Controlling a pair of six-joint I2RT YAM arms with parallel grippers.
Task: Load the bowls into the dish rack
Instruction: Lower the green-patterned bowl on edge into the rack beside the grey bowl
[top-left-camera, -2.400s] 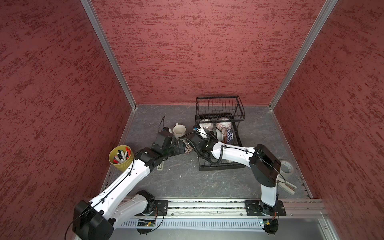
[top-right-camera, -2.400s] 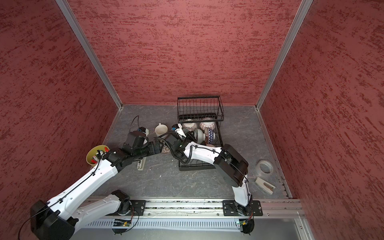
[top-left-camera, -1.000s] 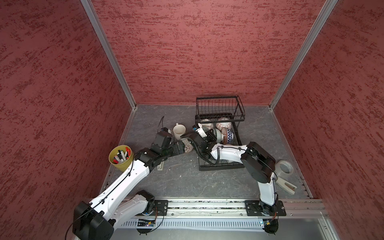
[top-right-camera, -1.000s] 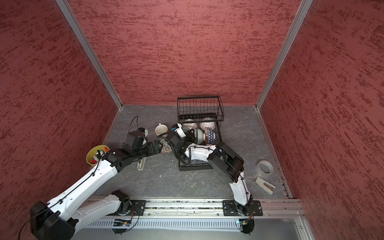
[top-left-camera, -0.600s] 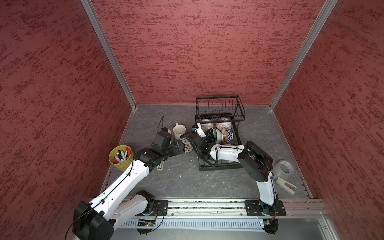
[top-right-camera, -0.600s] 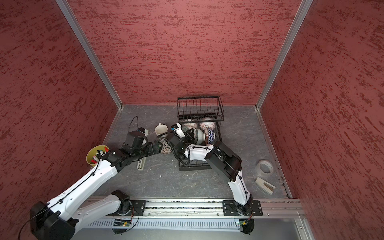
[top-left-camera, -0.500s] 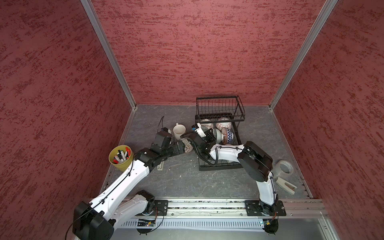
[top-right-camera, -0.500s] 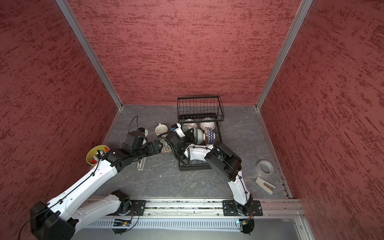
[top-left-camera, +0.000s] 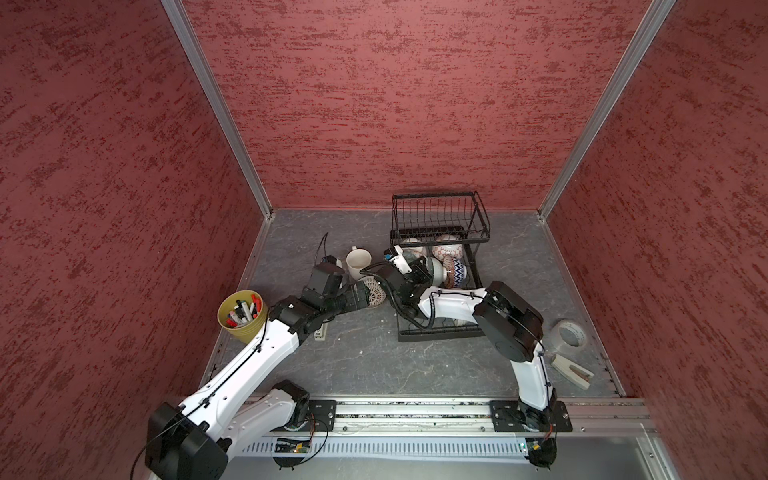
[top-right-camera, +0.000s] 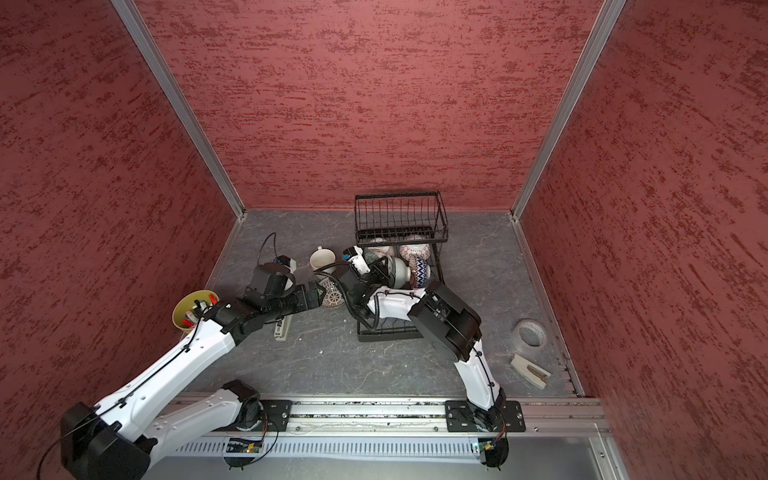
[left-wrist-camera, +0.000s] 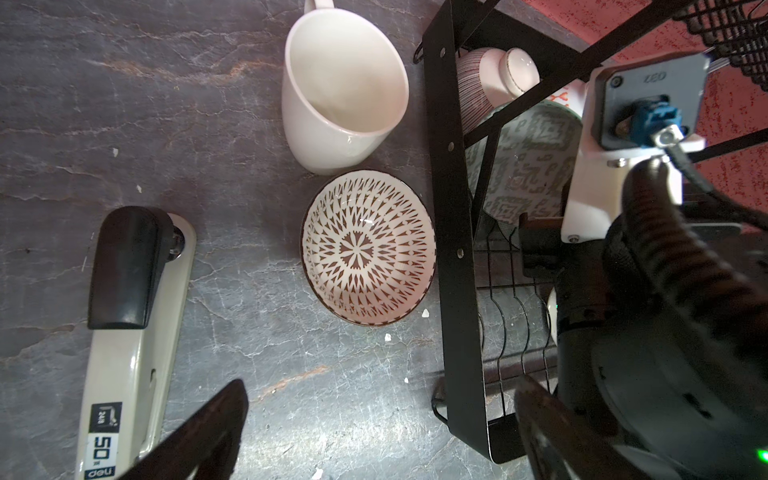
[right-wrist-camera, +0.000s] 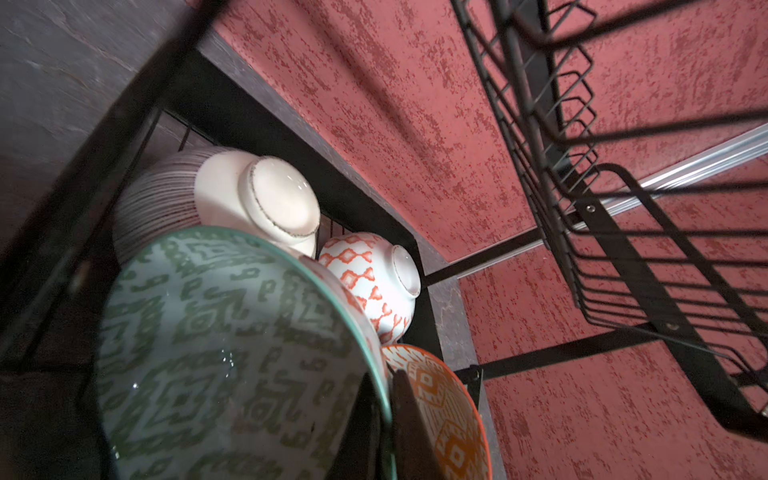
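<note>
Right wrist, green-patterned bowl (right-wrist-camera: 216, 353), glossy rim

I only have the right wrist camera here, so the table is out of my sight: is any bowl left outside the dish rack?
Observer: Yes, one. A brown-patterned bowl sits upright on the table just outside the dish rack, beside a cream mug.
Operator: My right gripper is shut on the green bowl at its rim. Is the left arm free for it?
Observer: The left gripper is open and empty, close to that bowl without touching it.
Operator: Anything in its way?
Observer: A stapler lies on the table, apart from the bowl, on the side away from the rack.
</note>
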